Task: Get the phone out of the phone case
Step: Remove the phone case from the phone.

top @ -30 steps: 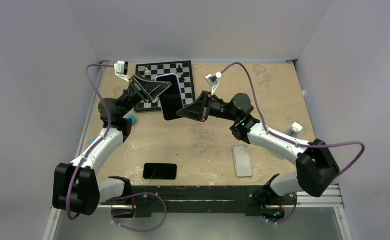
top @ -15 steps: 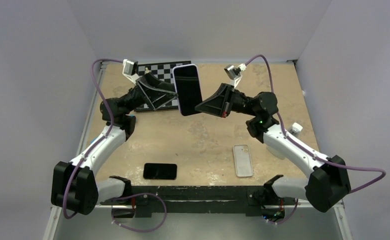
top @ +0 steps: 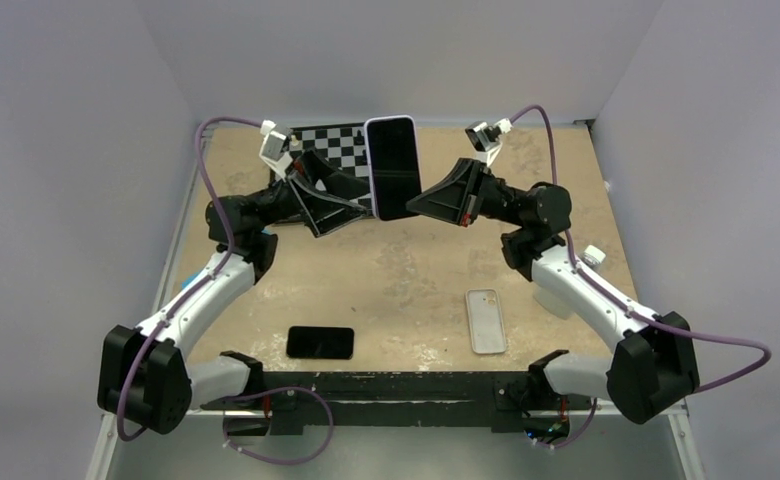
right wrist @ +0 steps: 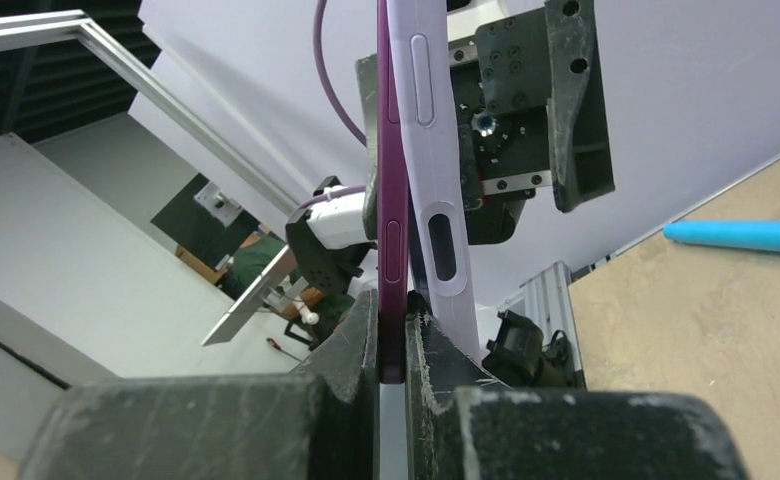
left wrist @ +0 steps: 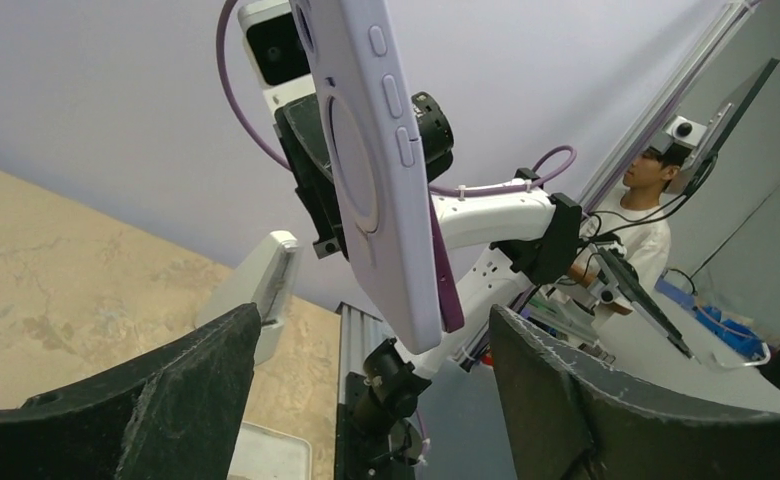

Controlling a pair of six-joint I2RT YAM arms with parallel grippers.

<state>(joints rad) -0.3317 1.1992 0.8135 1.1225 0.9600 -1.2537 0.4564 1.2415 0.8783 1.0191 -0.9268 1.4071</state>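
Note:
The phone (right wrist: 391,240), dark purple at its edge, sits in a lilac phone case (top: 393,165) and is held upright in the air over the back of the table. My right gripper (top: 414,207) is shut on the phone's lower right edge. In the right wrist view the right gripper (right wrist: 393,320) pinches only the purple phone, and the case (right wrist: 431,190) stands peeled away beside it. My left gripper (top: 368,200) is open at the case's left side. In the left wrist view its fingers (left wrist: 176,390) stand wide apart, the case back (left wrist: 371,170) above them, untouched.
A black phone (top: 320,342) lies near the front edge, and a pale empty case (top: 486,320) to its right. A chessboard (top: 331,138) lies at the back. A blue object (right wrist: 746,237) rests on the table at the left, and a white object (top: 591,255) at the right.
My right arm has carried the cased phone up and to the right. My left gripper has opened and let go of it, while the right gripper has stayed shut on it.

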